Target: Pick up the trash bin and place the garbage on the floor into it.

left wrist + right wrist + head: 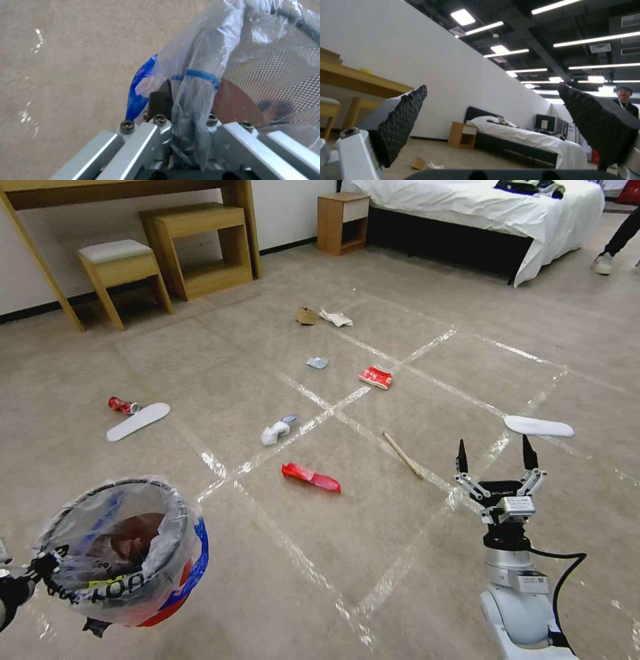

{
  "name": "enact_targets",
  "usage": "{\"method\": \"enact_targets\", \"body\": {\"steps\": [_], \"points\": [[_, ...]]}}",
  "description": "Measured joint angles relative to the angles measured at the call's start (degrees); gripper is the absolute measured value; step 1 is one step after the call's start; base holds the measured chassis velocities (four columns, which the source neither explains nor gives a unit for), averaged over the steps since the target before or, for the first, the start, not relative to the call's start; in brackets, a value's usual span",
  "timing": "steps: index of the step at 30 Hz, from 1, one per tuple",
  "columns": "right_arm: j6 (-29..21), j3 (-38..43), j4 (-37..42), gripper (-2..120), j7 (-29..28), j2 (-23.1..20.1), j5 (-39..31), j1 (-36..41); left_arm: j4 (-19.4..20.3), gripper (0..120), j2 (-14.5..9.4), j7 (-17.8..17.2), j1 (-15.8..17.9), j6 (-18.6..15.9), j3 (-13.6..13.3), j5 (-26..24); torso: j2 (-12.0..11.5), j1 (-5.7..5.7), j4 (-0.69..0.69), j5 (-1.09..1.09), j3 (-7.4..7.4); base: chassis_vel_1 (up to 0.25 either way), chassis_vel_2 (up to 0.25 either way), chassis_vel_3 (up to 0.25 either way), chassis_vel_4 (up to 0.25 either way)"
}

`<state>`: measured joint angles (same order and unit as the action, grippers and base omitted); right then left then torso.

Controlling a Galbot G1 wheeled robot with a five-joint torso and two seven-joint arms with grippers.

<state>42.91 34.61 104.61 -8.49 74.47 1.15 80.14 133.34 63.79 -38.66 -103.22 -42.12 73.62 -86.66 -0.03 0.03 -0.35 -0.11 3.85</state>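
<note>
Now L tool [186, 122] clamps trash bin [127, 553]; R tool [497, 457] upright, spread.

glossy plastic bag [113, 553], seemingly matt carpet [400, 553]

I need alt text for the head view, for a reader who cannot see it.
The left gripper holds the lined trash bin above the carpet floor; the right gripper is open and empty. Garbage lies ahead, nearest a red wrapper and wooden stick.
</note>
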Motion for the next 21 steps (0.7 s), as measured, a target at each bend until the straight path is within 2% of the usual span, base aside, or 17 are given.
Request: {"method": "enact_targets", "body": {"steps": [11,15,21], "points": [[0.8,0.4,-0.2,100,0.0,0.0,0.7,-0.2,0.4,0,0.4,0.1,-0.3,0.0,-0.2,0.3,0.0,0.00,0.00,0.01,0.01,-0.197,0.184,0.190,-0.196],[0.7,0.4,-0.2,100,-0.5,0.0,1.2,-0.1,0.5,0,0.4,0.1,-0.4,0.0,-0.2,0.3,0.0,0.00,-0.01,0.01,0.01,-0.108,0.073,0.073,-0.081],[0.7,0.5,0.0,100,-0.4,0.0,1.3,0.0,0.6,0,0.2,0.1,-0.5,0.0,-0.1,0.2,0.0,-0.01,-0.01,0.00,-0.01,0.000,0.000,0.000,0.000]]}}
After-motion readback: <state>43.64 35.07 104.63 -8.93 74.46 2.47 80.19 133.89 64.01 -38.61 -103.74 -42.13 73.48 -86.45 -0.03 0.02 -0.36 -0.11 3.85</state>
